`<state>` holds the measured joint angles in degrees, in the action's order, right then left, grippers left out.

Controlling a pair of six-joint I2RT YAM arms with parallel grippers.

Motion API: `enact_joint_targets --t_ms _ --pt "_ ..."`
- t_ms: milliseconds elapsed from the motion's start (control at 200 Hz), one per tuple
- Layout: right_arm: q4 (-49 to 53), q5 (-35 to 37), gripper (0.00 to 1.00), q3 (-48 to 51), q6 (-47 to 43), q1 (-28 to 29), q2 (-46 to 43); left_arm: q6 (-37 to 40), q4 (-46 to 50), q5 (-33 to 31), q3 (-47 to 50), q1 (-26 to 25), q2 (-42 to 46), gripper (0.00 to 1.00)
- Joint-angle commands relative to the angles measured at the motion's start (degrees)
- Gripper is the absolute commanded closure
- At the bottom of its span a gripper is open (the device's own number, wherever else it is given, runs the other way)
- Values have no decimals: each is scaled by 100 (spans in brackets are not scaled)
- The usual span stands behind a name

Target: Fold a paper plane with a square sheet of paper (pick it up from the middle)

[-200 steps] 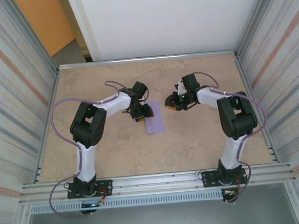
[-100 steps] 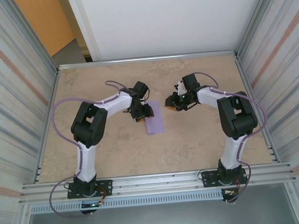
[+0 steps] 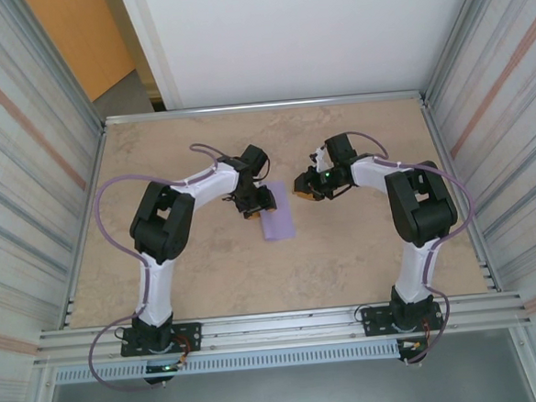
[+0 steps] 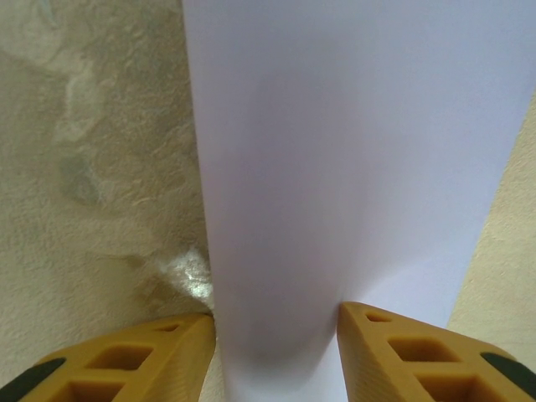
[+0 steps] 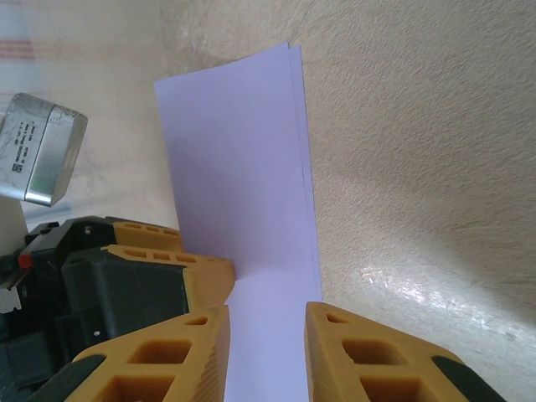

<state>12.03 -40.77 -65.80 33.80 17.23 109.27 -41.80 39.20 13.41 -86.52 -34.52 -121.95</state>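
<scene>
The square sheet of paper [image 3: 279, 223], pale lilac, lies on the table folded into a narrow rectangle between the two arms. My left gripper [image 3: 259, 207] stands over its far left part. In the left wrist view the paper [image 4: 335, 167] runs away from the left gripper [image 4: 276, 322]; the jaws are apart, one finger at the paper's left edge, the other over the paper. My right gripper [image 3: 302, 186] hangs just right of the paper's far end, jaws apart. In the right wrist view the paper [image 5: 234, 167] shows through the right gripper's [image 5: 266, 314] gap. The paper plane is out of view.
The beige table [image 3: 209, 279] is boxed in by ribbed metal walls [image 3: 27, 181] on both sides and a rail [image 3: 277, 325] along the near edge. In the right wrist view the left gripper's fingers [image 5: 176, 260] and silver camera block [image 5: 42, 151] sit close on the left.
The right gripper has crept slightly left toward the paper. The paper and the left gripper stay where they were.
</scene>
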Motion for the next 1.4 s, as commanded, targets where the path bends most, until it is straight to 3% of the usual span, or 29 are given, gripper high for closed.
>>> enact_joint_targets --t_ms 0,376,1082,1393 --pt "-41 -141 71 -82 -167 33 68 72 404 -445 513 -86 -956 53" --pt "27 -177 72 -122 -294 139 130 456 408 -423 382 -85 -1034 59" --pt "60 -540 73 -229 -430 262 329 239 596 -386 101 -77 -1382 52" --pt "343 -543 78 -454 -598 444 618 282 606 -372 100 -76 -1454 53"
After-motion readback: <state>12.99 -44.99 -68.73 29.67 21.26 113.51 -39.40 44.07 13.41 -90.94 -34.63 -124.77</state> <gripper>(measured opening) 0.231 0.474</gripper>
